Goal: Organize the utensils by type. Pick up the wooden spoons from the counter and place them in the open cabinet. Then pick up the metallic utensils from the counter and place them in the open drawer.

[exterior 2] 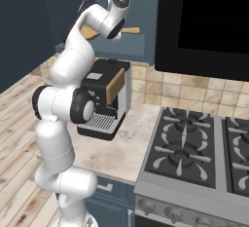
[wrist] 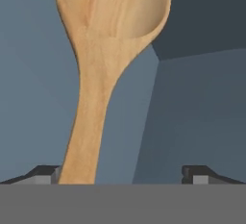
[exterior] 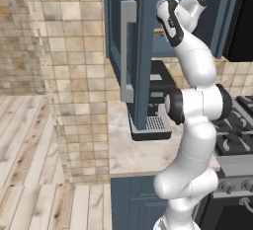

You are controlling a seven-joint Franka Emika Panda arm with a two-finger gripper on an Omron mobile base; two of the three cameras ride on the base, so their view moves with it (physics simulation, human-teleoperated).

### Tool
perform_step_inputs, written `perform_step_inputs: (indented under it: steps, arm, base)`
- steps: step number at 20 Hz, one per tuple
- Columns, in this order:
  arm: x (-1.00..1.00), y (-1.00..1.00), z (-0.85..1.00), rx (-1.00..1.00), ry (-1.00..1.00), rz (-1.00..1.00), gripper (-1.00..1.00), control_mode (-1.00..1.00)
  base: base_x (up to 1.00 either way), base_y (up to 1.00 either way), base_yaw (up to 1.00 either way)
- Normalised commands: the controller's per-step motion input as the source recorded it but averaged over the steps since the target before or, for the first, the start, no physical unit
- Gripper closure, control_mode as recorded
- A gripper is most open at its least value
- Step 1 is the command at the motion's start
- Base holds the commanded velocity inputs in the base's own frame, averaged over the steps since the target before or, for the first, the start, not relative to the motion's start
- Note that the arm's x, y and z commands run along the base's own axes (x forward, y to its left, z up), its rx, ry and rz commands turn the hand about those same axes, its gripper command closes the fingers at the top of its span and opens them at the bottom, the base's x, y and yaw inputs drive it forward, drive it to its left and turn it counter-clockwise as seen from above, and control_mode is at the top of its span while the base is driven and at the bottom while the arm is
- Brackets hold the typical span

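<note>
A light-brown wooden spoon [wrist: 108, 64] fills the hand view, bowl up, against the blue inner walls of the cabinet [wrist: 192, 112]. My gripper [wrist: 122, 172] is open, its tips set wide apart. The spoon's handle runs down beside the left fingertip [wrist: 45, 172], between the jaws. From the right base view, the spoon's handle [exterior 2: 129, 30] sticks out to the right of my hand, up at the cabinet's shelf. The cabinet door [exterior: 143, 51] with its grey bar handle [exterior: 127, 51] stands swung open. The metallic utensils and the drawer are out of view.
A black coffee machine [exterior 2: 104, 99] stands on the beige counter [exterior 2: 121, 148] under the cabinet. A gas stove [exterior 2: 194, 148] sits to the right, with a black appliance [exterior 2: 209, 16] above it. A tiled wall [exterior: 74, 76] ends the counter on the left.
</note>
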Motion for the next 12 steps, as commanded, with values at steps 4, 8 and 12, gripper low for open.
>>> perform_step_inputs:
  steps: [4,8,12]
  arm:
    - [-0.06,0.0,0.01,0.0,0.01,0.0,-1.0,-1.0]
    - [0.01,0.0,0.0,0.0,0.08,0.01,-1.0,-1.0]
    - [-0.1,0.0,-0.02,0.0,0.11,0.04,-1.0,-1.0]
  base:
    - [0.0,0.0,0.0]
    - [0.0,0.0,0.0]
    - [0.0,0.0,0.0]
